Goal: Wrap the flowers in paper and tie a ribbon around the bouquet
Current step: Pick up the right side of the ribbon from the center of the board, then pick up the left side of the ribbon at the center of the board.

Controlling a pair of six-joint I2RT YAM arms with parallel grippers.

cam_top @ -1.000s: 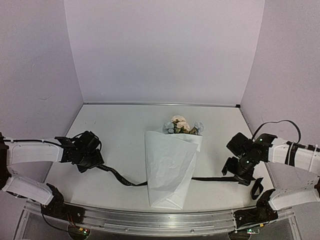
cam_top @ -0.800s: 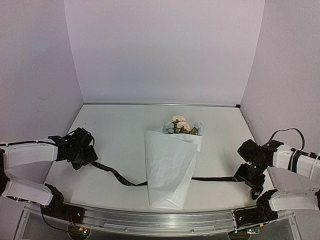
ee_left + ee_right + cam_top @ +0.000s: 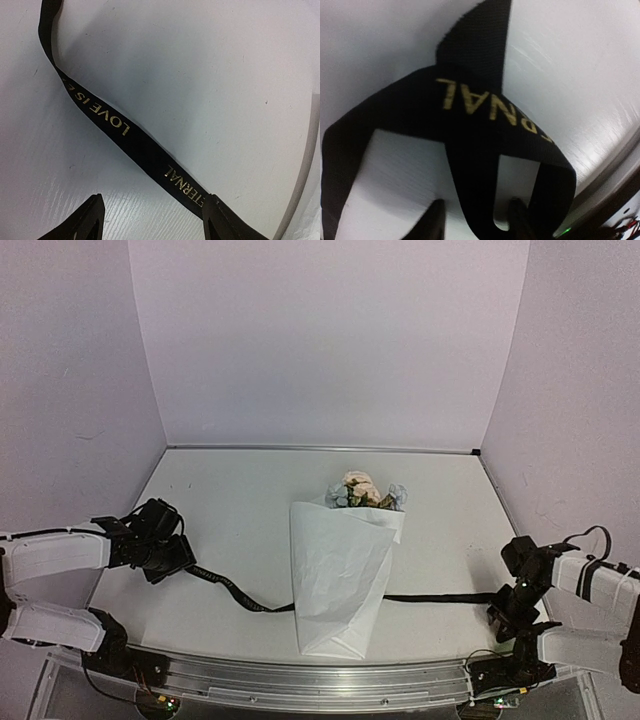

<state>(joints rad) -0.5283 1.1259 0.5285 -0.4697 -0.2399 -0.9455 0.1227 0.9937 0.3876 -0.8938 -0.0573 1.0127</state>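
The bouquet stands mid-table: a white paper [image 3: 340, 580] cone around the stems, with peach and blue flowers [image 3: 362, 490] at its far end. The black ribbon [image 3: 235, 592] runs under the cone and out both sides. My left gripper [image 3: 183, 562] is at the ribbon's left end. In the left wrist view the lettered ribbon [image 3: 125, 135] slants down to the right fingertip [image 3: 220, 220], and the gripper [image 3: 152, 220] is partly open. My right gripper [image 3: 503, 612] is down on the table at the right end. A strand of the looped ribbon [image 3: 470, 115] lies between the partly closed fingers of this gripper [image 3: 477, 222], with a gap showing.
A metal rail [image 3: 320, 680] runs along the near edge, with both arm bases on it. Purple walls close in the table on three sides. The table's edge [image 3: 305, 165] shows at the right of the left wrist view. A green light [image 3: 565, 231] glows near the right fingers.
My right arm has drawn back to the right and toward the near edge, over the ribbon's end loop, and its jaws have narrowed. The left arm shifted slightly left. The bouquet stayed put.
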